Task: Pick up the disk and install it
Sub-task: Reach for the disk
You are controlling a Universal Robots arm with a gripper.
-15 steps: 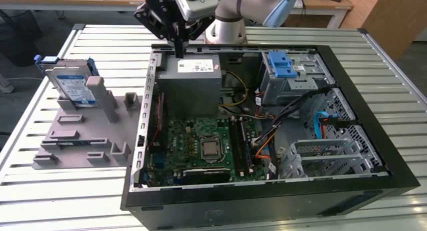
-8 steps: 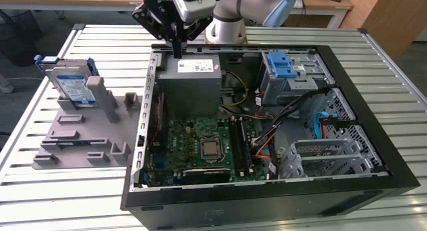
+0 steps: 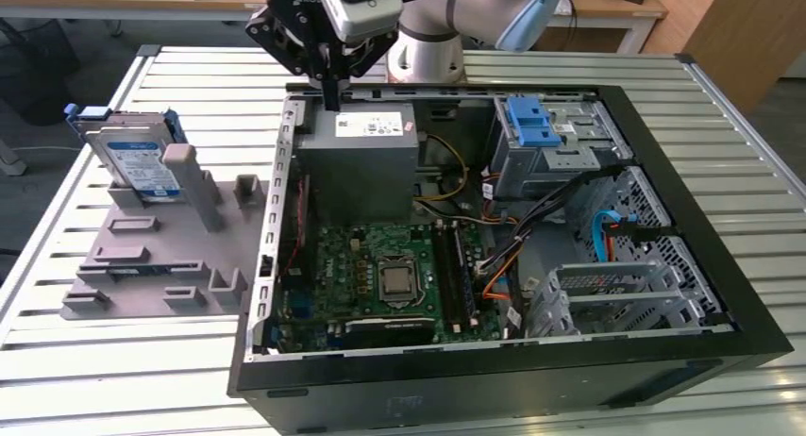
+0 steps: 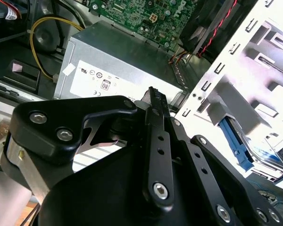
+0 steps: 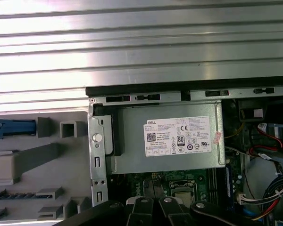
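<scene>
The disk point(image 3: 135, 159), silver with a white-and-blue label in a blue carrier, stands on edge in a grey fixture point(image 3: 151, 261) at the exterior view's left, outside the open computer case point(image 3: 504, 370). Its blue carrier also shows in the first wrist view point(image 5: 12, 128) and the second wrist view point(image 4: 236, 143). My gripper point(image 3: 331, 98) hangs shut and empty over the case's back edge, just above the grey power supply box point(image 3: 359, 153). It is well to the right of the disk in the exterior view. The black fingers point(image 4: 154, 101) lie together.
Inside the case lie the green motherboard point(image 3: 377, 276), a metal drive cage with a bright-blue latch point(image 3: 534, 123) at the back right, and loose cables point(image 3: 554, 219). The case and fixture rest on a slatted metal table point(image 3: 126, 360). The power supply box point(image 5: 170, 139) carries a white sticker.
</scene>
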